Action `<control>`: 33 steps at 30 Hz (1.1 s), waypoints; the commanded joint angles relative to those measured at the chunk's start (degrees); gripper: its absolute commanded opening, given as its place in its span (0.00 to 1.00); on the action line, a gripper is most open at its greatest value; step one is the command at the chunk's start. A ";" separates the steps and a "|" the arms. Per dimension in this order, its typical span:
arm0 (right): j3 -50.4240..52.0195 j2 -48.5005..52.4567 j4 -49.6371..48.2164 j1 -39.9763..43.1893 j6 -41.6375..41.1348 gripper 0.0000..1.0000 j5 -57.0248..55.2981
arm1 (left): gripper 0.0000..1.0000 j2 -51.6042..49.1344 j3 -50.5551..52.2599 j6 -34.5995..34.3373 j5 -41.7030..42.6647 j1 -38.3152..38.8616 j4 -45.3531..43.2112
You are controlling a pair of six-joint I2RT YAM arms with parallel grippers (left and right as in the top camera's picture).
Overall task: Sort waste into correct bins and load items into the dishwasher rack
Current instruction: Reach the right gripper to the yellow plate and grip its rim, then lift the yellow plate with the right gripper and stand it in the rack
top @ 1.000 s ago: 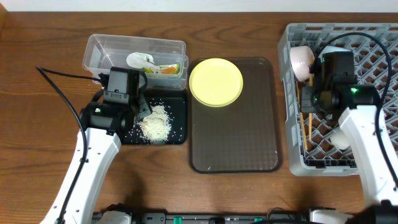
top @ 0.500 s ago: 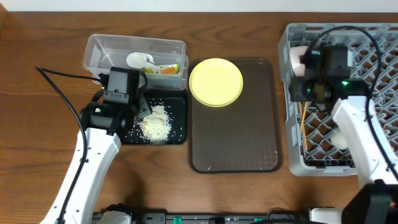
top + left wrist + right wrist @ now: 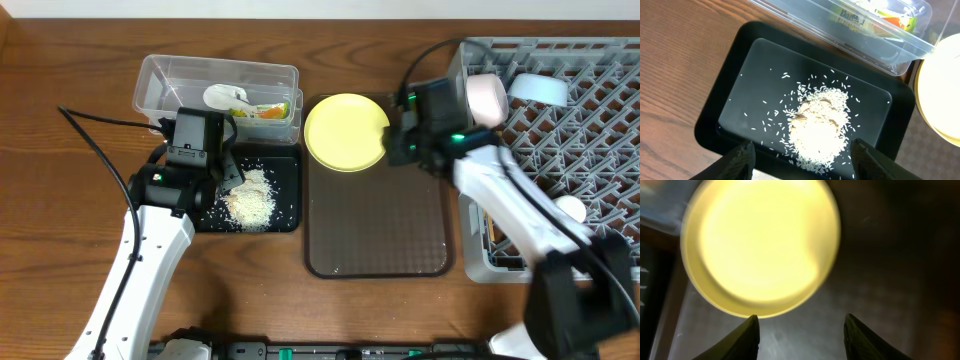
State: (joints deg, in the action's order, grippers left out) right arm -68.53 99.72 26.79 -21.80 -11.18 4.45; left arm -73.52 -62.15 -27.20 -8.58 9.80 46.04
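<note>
The yellow plate [image 3: 347, 131] [image 3: 760, 247] lies at the far end of the brown serving tray [image 3: 375, 230]. My right gripper [image 3: 393, 142] [image 3: 801, 317] hangs open and empty just beside the plate's rim. Over the near edge of the black tray [image 3: 285, 222] [image 3: 740, 85] my left gripper [image 3: 228, 170] [image 3: 802, 145] is open, with the rice heap [image 3: 250, 197] [image 3: 817, 127] below it. The clear tub [image 3: 170, 75] [image 3: 850, 37] holds the printed wrapper [image 3: 268, 112] [image 3: 852, 17] and a white scrap [image 3: 225, 97]. The grey rack [image 3: 600, 130] holds a pinkish bowl [image 3: 485, 98], a light blue bowl [image 3: 538, 88] and a white cup [image 3: 570, 210].
The brown tray sits between the black tray and the rack. My right arm stretches from the rack's front corner across the tray's right side. Cables trail over the wood table [image 3: 60, 200] to the left.
My right gripper has opened and swung left out of the rack to the yellow plate's edge. The pinkish bowl stays in the rack. The left arm has not moved.
</note>
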 commanded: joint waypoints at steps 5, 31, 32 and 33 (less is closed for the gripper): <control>-0.31 11.54 -6.23 -3.50 -12.44 0.49 -4.61 | 0.64 -0.33 0.04 -0.35 -0.90 -0.31 0.04; -0.48 -22.32 10.25 19.74 15.41 0.01 -22.21 | 0.64 -0.33 0.04 -0.37 -0.90 -0.31 0.37; -0.48 -23.04 10.58 20.87 17.68 0.01 -23.12 | 0.64 -0.33 0.04 -0.35 -0.90 -0.31 0.37; -0.48 -23.85 11.23 22.27 20.46 0.01 -24.85 | 0.64 -0.33 0.04 -0.37 -0.90 -0.31 0.37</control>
State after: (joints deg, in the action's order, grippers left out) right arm -68.58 78.13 37.10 -2.31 -2.15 -15.35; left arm -73.52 -62.15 -27.20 -8.58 9.80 46.24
